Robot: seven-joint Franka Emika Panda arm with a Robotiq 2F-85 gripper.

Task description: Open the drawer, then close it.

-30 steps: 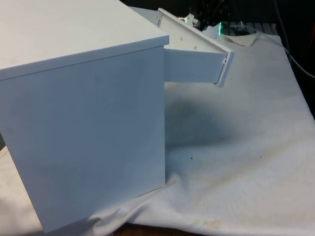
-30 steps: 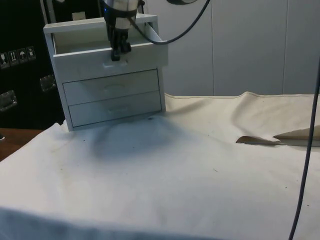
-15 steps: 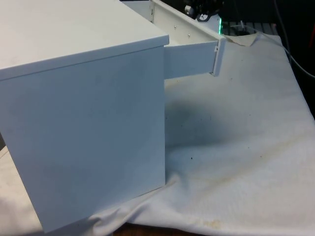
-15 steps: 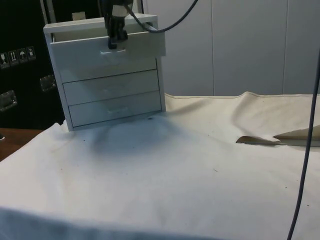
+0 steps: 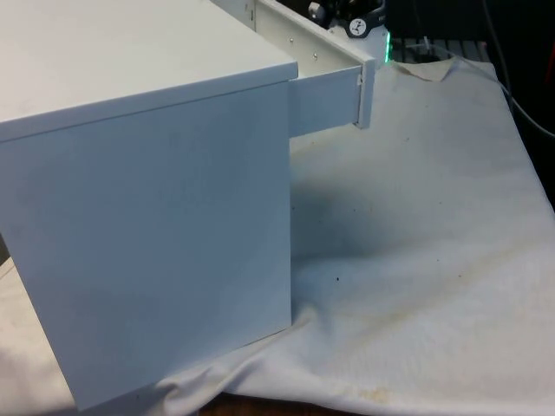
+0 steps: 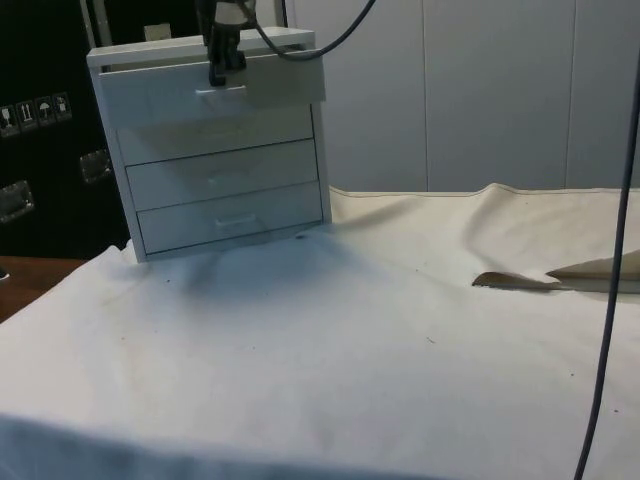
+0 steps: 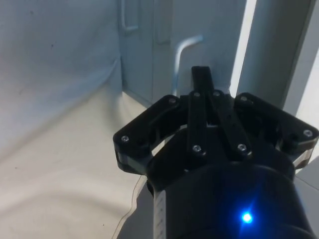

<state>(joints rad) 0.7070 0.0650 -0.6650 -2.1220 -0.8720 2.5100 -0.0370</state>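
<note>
A white chest of drawers [image 5: 156, 217] [image 6: 225, 190] stands on the cloth. Its top drawer [image 5: 325, 100] [image 6: 215, 100] sticks out a short way from the chest. My black gripper [image 6: 220, 76] is at the top drawer's front, just above the small handle [image 6: 222, 91]. In the wrist view the gripper [image 7: 202, 74] has its two fingers pressed together, with the bent white handle [image 7: 182, 50] right beside their tips. I cannot tell whether the tips touch the handle. In the front view part of the gripper [image 5: 351, 17] shows behind the drawer's front panel.
The three lower drawers [image 6: 225, 172] [image 6: 232, 215] are closed. White cloth [image 5: 434, 217] covers the table in front of the chest. A raised fold of cloth [image 6: 560, 275] lies at the side view's right, and a dark cable [image 6: 612, 300] hangs there.
The top drawer has slid back towards the chest and sticks out much less than a second ago. The gripper has travelled with its front panel.
</note>
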